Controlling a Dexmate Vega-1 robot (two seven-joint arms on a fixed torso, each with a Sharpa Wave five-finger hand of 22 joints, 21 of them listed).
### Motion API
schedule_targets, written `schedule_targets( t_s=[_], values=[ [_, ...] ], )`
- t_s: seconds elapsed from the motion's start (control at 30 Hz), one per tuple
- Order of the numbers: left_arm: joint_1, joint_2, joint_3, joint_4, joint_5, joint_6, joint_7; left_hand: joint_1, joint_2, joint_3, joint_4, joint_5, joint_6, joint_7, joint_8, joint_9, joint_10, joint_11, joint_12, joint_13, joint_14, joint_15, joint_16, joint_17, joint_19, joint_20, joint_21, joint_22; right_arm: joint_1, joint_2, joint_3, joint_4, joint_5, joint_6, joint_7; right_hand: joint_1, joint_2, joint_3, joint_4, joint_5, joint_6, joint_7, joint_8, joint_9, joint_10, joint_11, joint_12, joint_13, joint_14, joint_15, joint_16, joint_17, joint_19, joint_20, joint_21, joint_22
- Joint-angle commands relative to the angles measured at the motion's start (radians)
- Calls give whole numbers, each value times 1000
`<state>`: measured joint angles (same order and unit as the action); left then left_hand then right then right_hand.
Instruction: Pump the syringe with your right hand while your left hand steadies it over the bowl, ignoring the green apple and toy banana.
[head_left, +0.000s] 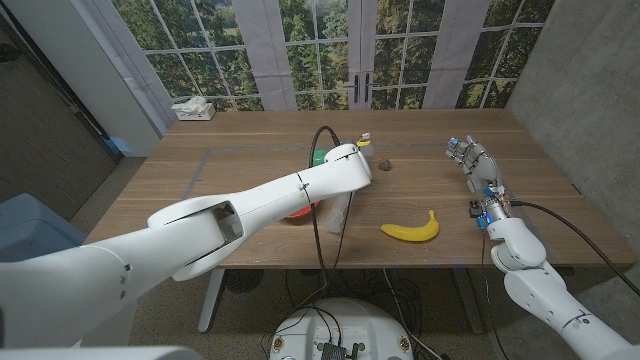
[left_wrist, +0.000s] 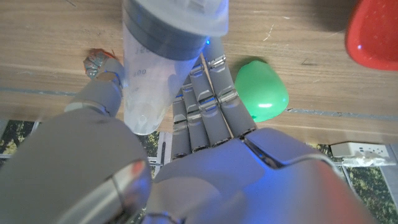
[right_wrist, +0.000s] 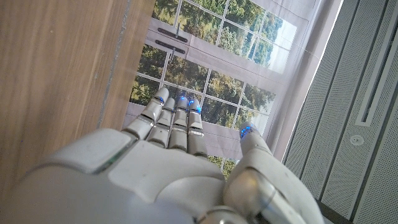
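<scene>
Left hand (left_wrist: 205, 124) grips the syringe (left_wrist: 165, 62), a big translucent barrel with printed scale marks and a grey collar; thumb on one side, the other fingers (left_wrist: 211, 93) pressed along the opposite side. In the head view the left arm (head_left: 250, 205) reaches diagonally across the table (head_left: 200, 170) to its middle, the hand (head_left: 352, 160) at the far end of the forearm, and the syringe (head_left: 338, 208) angles down below it towards the near edge. The red bowl (head_left: 300, 212) peeks out from under the forearm, mostly hidden; whether the syringe is over it or beside it, cannot tell. In the left wrist view a bit of the red bowl (left_wrist: 373, 31) sits at the frame edge, apart from the syringe. Green apple (left_wrist: 261, 90) lies on the wood just beside the fingers; touching or not, cannot tell.

Right hand (head_left: 478, 165) is well apart from the syringe, on the right side of the table, holding nothing, fingers extended and slightly spread. Right wrist view shows the hand (right_wrist: 180, 162) the same way, fingers (right_wrist: 177, 121) straight and close together, thumb off to the side.

Toy banana (head_left: 412, 229) lies near the front edge, between the two arms. A small dark object (head_left: 384, 164) sits just right of the left hand. White tissue box (head_left: 193, 109) at the far left corner.
</scene>
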<state>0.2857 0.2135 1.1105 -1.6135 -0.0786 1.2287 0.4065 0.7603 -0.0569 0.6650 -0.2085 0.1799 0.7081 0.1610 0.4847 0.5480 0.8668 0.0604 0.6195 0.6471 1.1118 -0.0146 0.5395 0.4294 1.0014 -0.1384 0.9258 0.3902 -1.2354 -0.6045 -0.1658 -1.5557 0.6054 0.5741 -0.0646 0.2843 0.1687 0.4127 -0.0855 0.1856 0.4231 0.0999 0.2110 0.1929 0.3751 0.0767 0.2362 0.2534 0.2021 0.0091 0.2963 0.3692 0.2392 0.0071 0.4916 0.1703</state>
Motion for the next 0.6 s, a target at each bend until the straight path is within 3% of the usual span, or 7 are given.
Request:
schedule_targets(
  t_s=[0.03,0.2,0.37,0.6],
  values=[
    [101,72,-150,-138,-56,-42,1,235,225,40,30,9,60,-44,5,0,261,-251,-2,1,204,-218,-6,0,10,-77,17,0,-25,-2,4,-47,-26,-21,-42,0,-5,7,-3,3,11,-1,-1,5,7,-2,4,4,7,2,8,1,13,2,-4,2],
    [152,88,-210,-179,-80,-83,20,238,224,41,30,9,61,-43,2,3,263,-252,-5,1,209,-218,-8,0,8,-77,29,0,-29,-1,1,-57,-34,-26,-49,-1,-6,7,-4,3,12,-1,0,5,6,-1,3,5,7,1,8,1,14,2,-7,2],
    [225,117,-310,-235,-154,-168,-2,239,223,41,30,9,63,-43,-2,1,264,-253,-5,5,210,-218,-11,0,5,-76,38,-1,-42,2,1,-79,-55,-35,-76,-1,-7,7,-4,3,13,-1,-1,5,6,-1,3,5,7,3,8,1,14,3,-9,2],
    [298,141,-374,-290,-199,-249,23,241,222,42,30,9,65,-43,-8,1,264,-252,-7,10,213,-218,-13,1,1,-76,52,-3,-58,5,-1,-106,-74,-47,-99,-1,-7,7,-5,3,13,-1,-1,5,6,-2,3,6,5,2,7,1,15,4,-13,2]
  ],
)
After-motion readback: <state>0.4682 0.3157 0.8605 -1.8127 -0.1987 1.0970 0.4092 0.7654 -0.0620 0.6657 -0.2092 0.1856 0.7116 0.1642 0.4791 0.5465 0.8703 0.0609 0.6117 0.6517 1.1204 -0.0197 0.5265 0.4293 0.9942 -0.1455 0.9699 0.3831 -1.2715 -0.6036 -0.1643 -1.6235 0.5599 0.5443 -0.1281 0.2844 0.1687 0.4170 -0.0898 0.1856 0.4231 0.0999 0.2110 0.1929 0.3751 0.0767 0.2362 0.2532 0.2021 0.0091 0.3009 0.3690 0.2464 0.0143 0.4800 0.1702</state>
